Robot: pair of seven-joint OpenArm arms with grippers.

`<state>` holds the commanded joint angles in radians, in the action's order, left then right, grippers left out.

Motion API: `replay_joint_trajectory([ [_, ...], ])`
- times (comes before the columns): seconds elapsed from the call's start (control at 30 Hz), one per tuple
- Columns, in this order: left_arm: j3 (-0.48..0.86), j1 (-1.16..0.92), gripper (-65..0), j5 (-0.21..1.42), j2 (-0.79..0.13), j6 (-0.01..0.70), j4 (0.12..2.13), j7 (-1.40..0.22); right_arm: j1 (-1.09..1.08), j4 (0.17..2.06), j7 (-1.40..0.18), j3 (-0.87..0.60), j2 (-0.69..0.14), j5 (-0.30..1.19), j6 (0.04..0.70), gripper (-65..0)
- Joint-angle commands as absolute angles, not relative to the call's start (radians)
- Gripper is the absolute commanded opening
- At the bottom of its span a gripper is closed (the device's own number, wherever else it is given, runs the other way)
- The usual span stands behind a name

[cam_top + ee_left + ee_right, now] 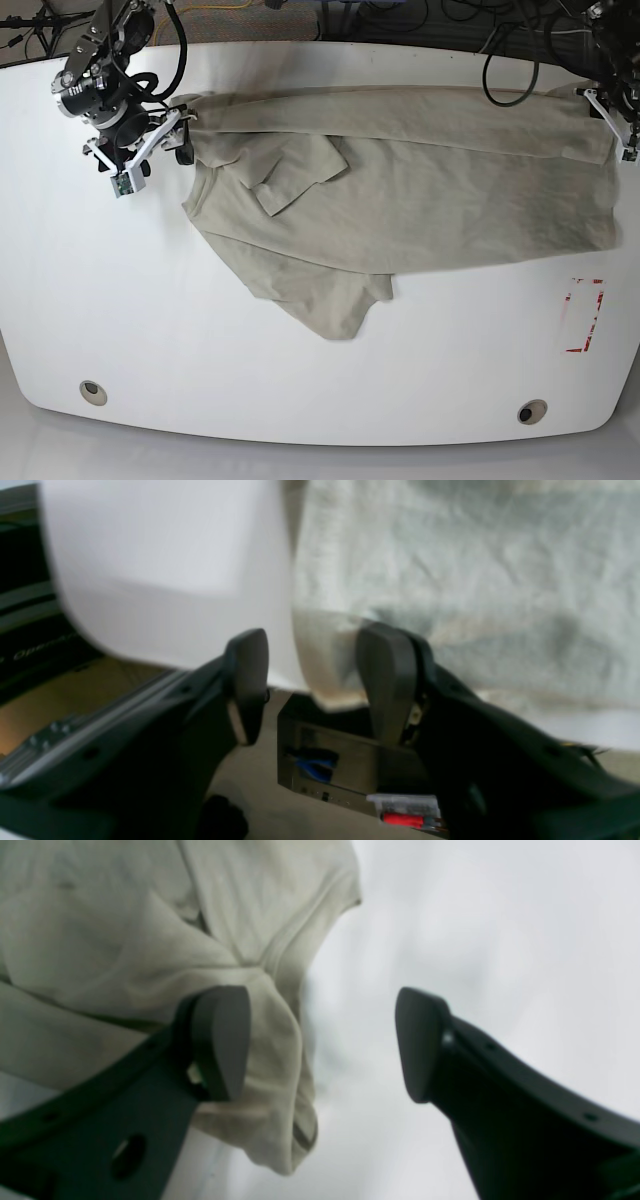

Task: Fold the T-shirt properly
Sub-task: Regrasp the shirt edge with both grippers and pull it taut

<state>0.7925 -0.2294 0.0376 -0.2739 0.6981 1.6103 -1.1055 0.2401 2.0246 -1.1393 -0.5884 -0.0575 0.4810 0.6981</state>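
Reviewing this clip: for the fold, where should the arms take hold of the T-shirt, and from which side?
Best guess: the T-shirt lies spread lengthwise with its far edge already doubled over. Grip that far edge at its two ends, where the right gripper and left gripper sit with jaws open, each coming in from its own outer end. The bunched sleeve would give a messier hold.

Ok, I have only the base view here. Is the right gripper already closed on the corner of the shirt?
Observer: No. In the right wrist view the right gripper is open wide. A bunched fold of the T-shirt lies against one finger, and the other finger is over the bare table.
Operator: And the left gripper, does it hold the other end?
Observer: The left wrist view shows the left gripper open too. The shirt's hem shows in the gap between its fingers, not pinched.
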Motion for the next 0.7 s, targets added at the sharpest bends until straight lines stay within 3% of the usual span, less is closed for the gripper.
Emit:
replay_joint_trajectory([
  [0.23,0.783,-0.229,-36.2,0.010,-0.277,0.698,1.477,-1.024,0.242,1.998,-1.135,-0.590,-0.024,0.452,0.698,-22.7],
  [0.53,0.782,-0.229,-36.4,0.008,-0.277,0.698,1.474,-1.020,0.309,2.000,-1.139,-0.562,-0.018,0.444,0.698,-22.8],
  [0.7,0.782,-0.229,-36.4,0.008,-0.278,0.698,1.474,-1.018,0.366,2.000,-1.135,-0.555,0.027,0.443,0.698,-22.8],
])
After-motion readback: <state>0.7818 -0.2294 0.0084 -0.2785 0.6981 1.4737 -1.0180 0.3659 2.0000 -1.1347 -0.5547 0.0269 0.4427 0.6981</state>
